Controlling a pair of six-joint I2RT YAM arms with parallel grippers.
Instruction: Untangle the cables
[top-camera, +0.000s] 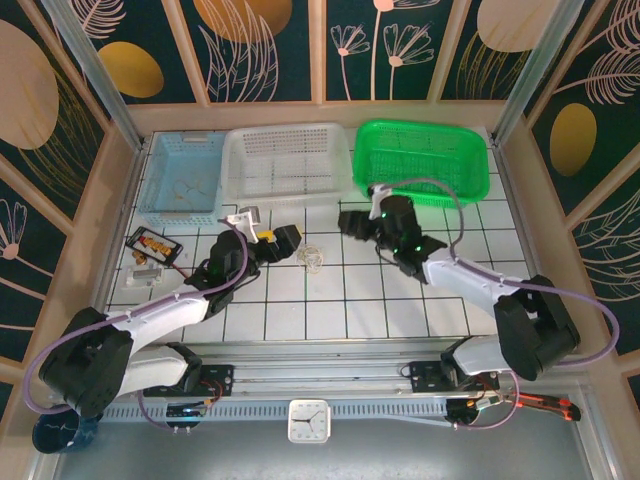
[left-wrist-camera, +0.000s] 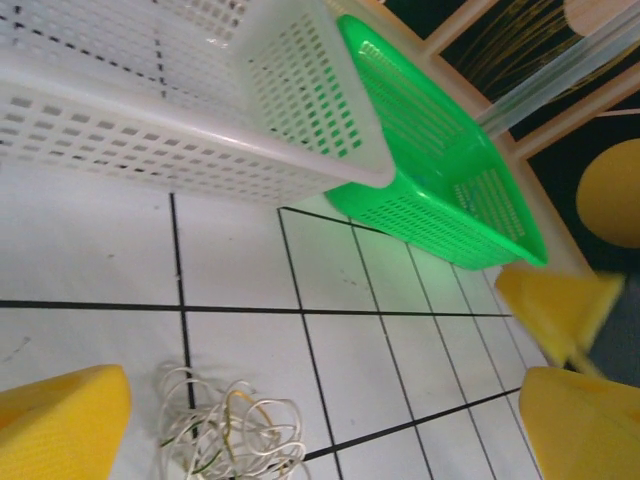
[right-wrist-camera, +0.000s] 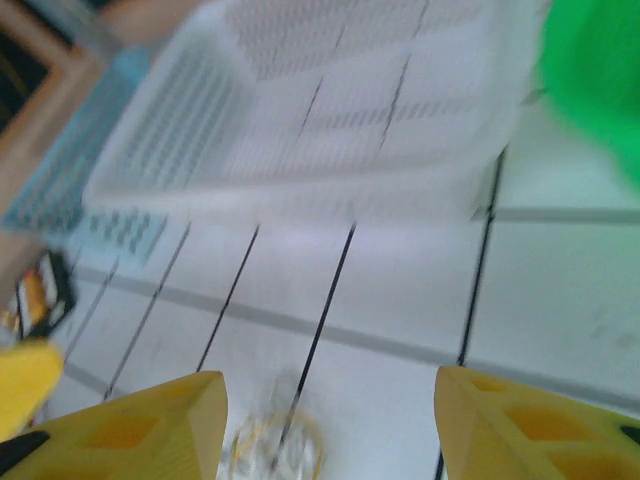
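Observation:
The cables (top-camera: 313, 257) are a small tangle of thin pale wires lying on the white tiled table between the two arms. My left gripper (top-camera: 283, 243) is just left of the tangle, with its jaws wide open. In the left wrist view the cables (left-wrist-camera: 225, 425) lie on the tiles close to one yellow finger (left-wrist-camera: 60, 420), untouched. My right gripper (top-camera: 347, 222) hovers to the right of the tangle, open. The right wrist view is blurred; there the cables (right-wrist-camera: 275, 450) sit on the table between the yellow fingers (right-wrist-camera: 130, 430), nearer the left one.
Along the back stand a pale blue basket (top-camera: 185, 175), a white basket (top-camera: 288, 160) and a green basket (top-camera: 420, 160). A small black tray (top-camera: 155, 245) with red and yellow pieces lies at the left. The table's wooden walls close in both sides.

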